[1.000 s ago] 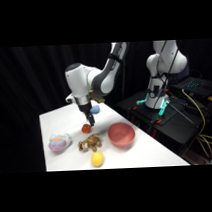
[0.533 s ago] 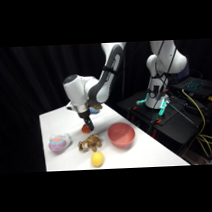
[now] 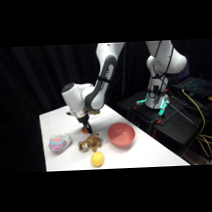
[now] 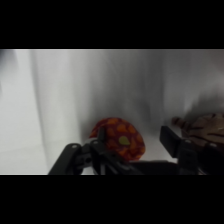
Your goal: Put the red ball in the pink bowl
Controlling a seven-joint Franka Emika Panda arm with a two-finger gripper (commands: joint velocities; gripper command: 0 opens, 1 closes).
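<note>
- Jaws are seen parted in the wrist view, one finger to each side of the red ball (image 4: 119, 141), nothing clamped yet; the gripper (image 3: 86, 126) is low over the table (image 3: 54, 121).
- Change noted: a second ago the gripper was held higher, above the ball; it has since been lowered to ball level, and the arm has been folded down and forward. The ball itself appears unmoved.
- Meaning for the task: the approach is judged nearly finished and the grasp not yet made; the carry to the pink bowl (image 3: 121, 135) is still wholly to be done.
- Red ball (image 3: 86, 130) in the side view: mostly hidden under the fingers, only an orange sliver showing at the tabletop.
- Relative to the jaws: the ball sits between the fingers, nearer the left one in the wrist view; contact cannot be told.
- Pink bowl is seen empty, to the gripper's right in the side view, apart from the ball.
- A brown striped object (image 3: 90, 142) lies just beside the ball, near one finger (image 4: 172, 140); a nudge on closing is judged possible.
- Yellow ball (image 3: 97, 159) and a pale pink-and-blue lump (image 3: 59, 143) lie nearer the front edge, clear of the gripper.
</note>
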